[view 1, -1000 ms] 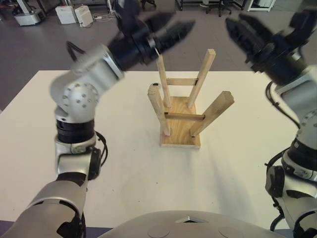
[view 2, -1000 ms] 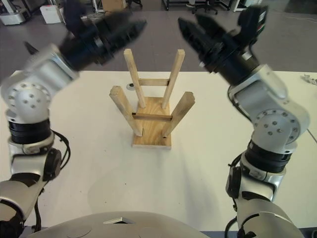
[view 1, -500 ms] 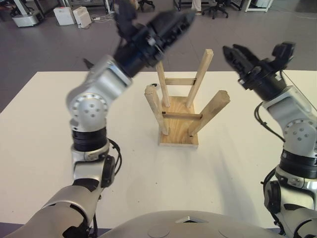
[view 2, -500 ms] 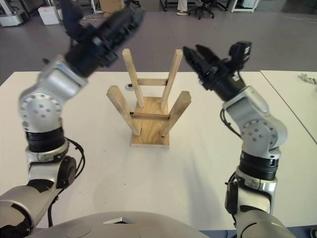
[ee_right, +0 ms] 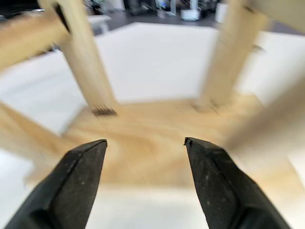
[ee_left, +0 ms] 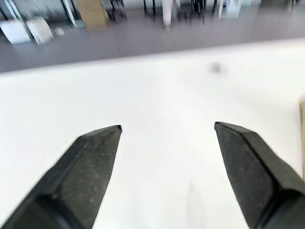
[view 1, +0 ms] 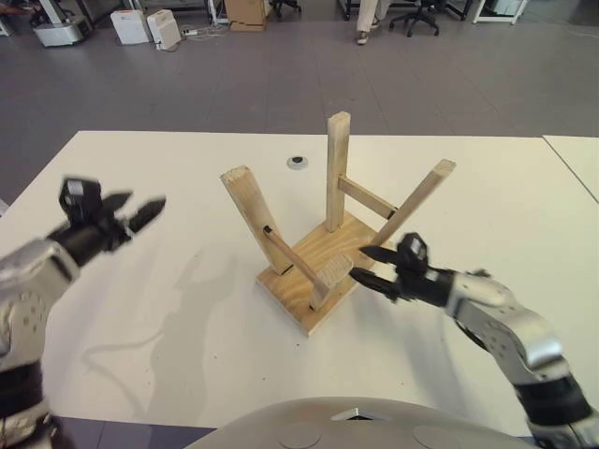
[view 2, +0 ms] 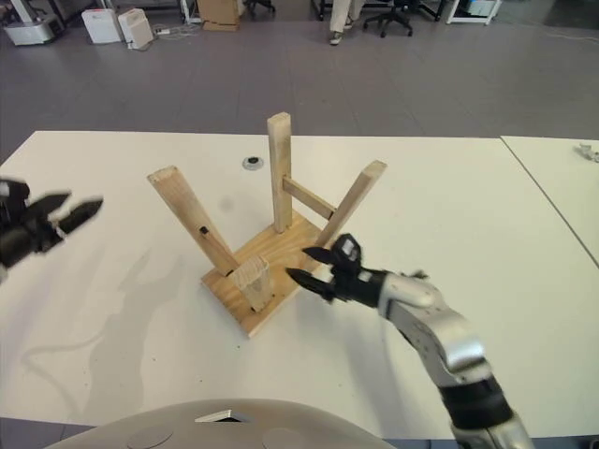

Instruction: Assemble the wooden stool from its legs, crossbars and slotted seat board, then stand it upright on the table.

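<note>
Looked to me like the building part was already done. The wooden stool (view 1: 329, 238) sat upside down on the white table (view 1: 140, 309), seat board (view 1: 298, 313) flat on the top and legs (view 1: 338, 168) pointing up. So I'd say the step in hand was the last one, flipping it onto its feet.

The right gripper (view 1: 358, 264) was low, fingers partly open with nothing in them. The near edge of the seat board was just ahead of the tips, and I couldn't tell if they touched it. The left gripper (view 1: 142, 210) was spread wide and empty, with the stool well away from its fingers.

My guess for the next move: close on the board edge or a leg, bring the left arm in, then roll the whole thing over without popping a joint.

Count: one seat board, four legs, two crossbars (view 1: 367, 197) that I could see.
</note>
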